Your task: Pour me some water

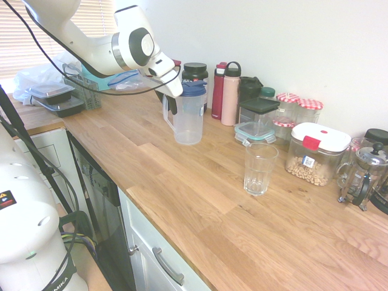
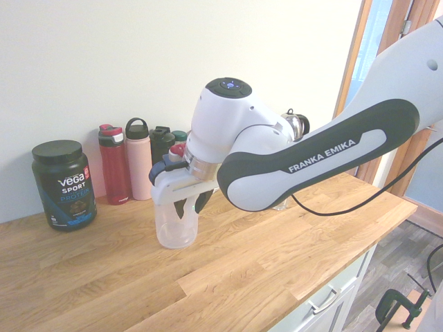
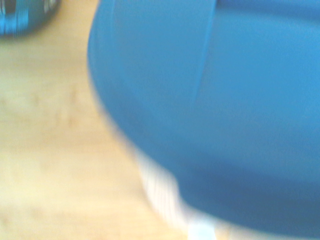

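Observation:
A clear plastic pitcher with a blue lid and a white handle stands upright on the wooden counter, near the back. My gripper is at the pitcher's handle, on the side facing away from the glass. The pitcher shows again in the second exterior view, where my gripper reaches down around its handle. The blurred blue lid fills the wrist view. An empty-looking drinking glass stands apart from the pitcher, further along the counter. I cannot make out any water.
Along the wall stand a black protein tub, red and pink bottles, a lidded glass box, jars, a nut container and a French press. Food containers sit at the far end.

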Motion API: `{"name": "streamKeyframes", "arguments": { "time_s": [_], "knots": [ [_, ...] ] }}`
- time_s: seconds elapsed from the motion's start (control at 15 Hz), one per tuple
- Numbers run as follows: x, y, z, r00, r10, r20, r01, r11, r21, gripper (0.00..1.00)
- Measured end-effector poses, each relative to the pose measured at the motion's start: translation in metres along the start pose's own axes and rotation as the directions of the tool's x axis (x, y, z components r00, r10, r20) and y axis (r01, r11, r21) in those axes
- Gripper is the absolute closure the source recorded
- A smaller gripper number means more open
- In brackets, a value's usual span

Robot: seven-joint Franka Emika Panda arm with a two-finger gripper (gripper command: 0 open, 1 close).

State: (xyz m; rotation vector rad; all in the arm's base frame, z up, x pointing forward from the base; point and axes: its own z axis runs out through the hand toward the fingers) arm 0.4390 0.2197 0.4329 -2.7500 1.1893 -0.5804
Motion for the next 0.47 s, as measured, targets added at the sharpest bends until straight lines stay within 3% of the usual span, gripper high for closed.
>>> {"name": "streamKeyframes", "arguments": {
  "time_s": [0.27,0.47],
  "knots": [
    [0.005,0.026,-0.023,0.987,-0.098,0.124,0.11,0.989,-0.095,0.0],
    [0.036,0.081,-0.038,0.971,-0.153,0.186,0.186,0.967,-0.175,0.0]
  ]
}}
